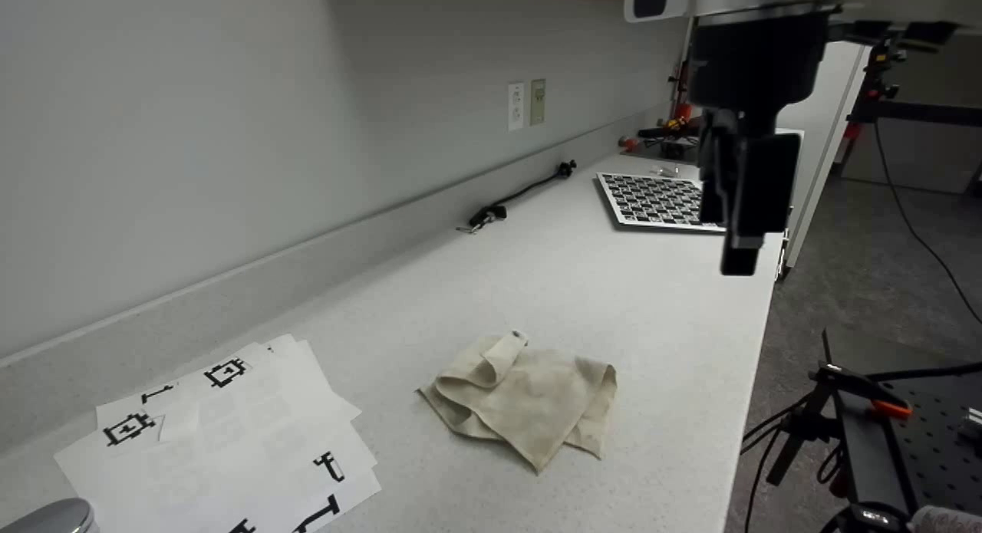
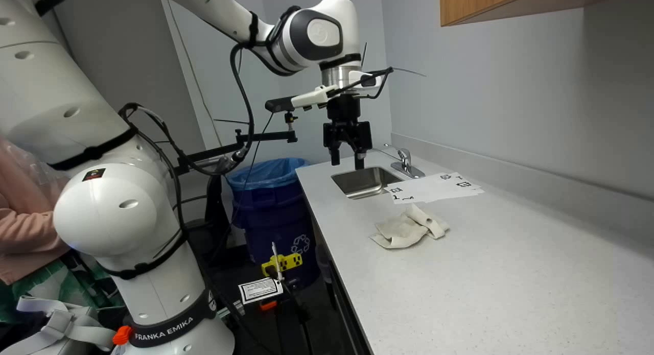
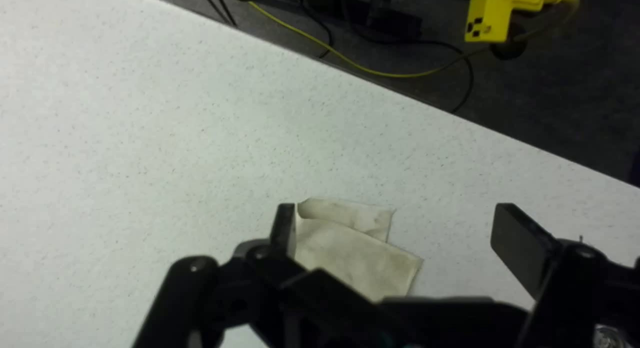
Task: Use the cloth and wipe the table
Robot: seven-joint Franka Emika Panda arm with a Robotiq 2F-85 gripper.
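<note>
Gripper (image 3: 393, 223) with jaws spread wide, nothing held, hangs clear above the table (image 3: 150, 152), and this is the crux: in the wrist view the cloth (image 3: 350, 255) sits at eight o'clock from the middle of the gap, crowding the nine-o'clock side and partly hidden by the gripper's own body! In an exterior view that cloth (image 1: 537, 399) lies at eight o'clock from the gripper, rumpled, no clear long axis, so the coming move looks like a sideways correction, then a descent onto a raised fold, with papers (image 1: 230, 433) further out at nine o'clock from the cloth
</note>
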